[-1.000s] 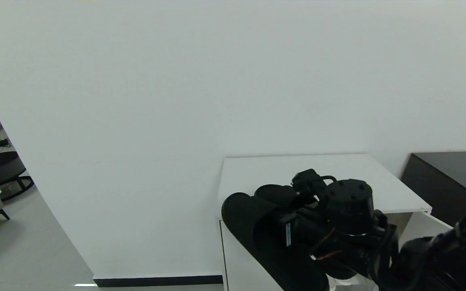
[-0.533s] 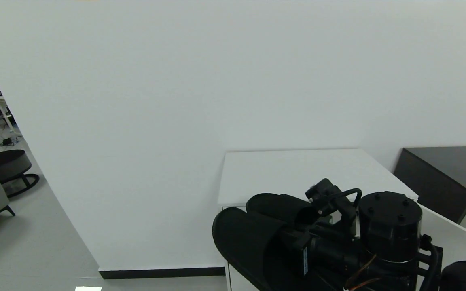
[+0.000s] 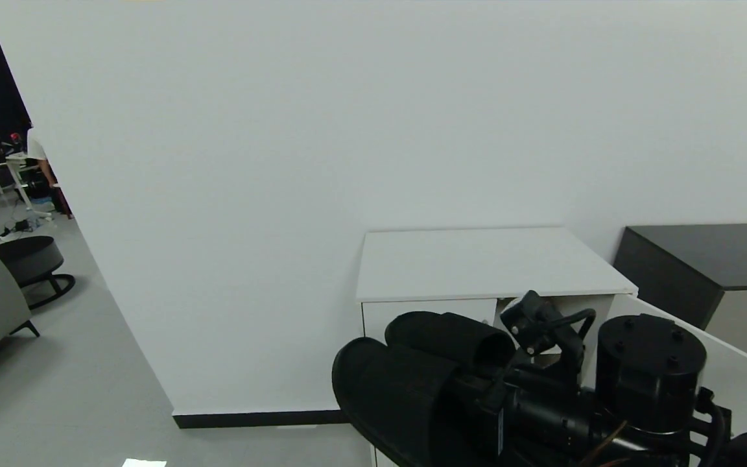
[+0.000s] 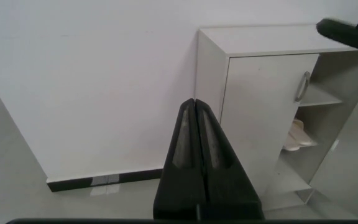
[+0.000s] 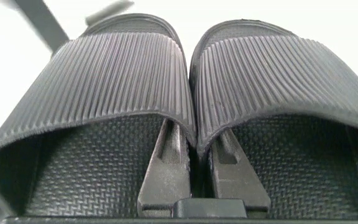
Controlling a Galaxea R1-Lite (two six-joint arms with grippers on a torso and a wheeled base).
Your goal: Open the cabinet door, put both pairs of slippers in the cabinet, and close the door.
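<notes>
Firmly, right jaws pinch two ribbed-strap black slippers [image 5: 129, 74] together; left jaws are pressed closed, empty

The black slippers [image 5: 123, 74] look like soft, matt rubber or foam, with finely ribbed straps and footbeds pebbled in a small diamond grain. The right gripper [image 5: 194, 158] is smooth, hard black plastic. The cabinet [image 3: 477, 259] is white board with a smooth, matt laminate face, and its door handle [image 4: 301, 86] looks like brushed metal. Inside the cabinet, the pale slippers [image 4: 300, 134] look smooth. The floor [image 3: 56, 402] beside the cabinet is glossy grey, and the wall [image 3: 347, 130] behind it is flat matt paint.
</notes>
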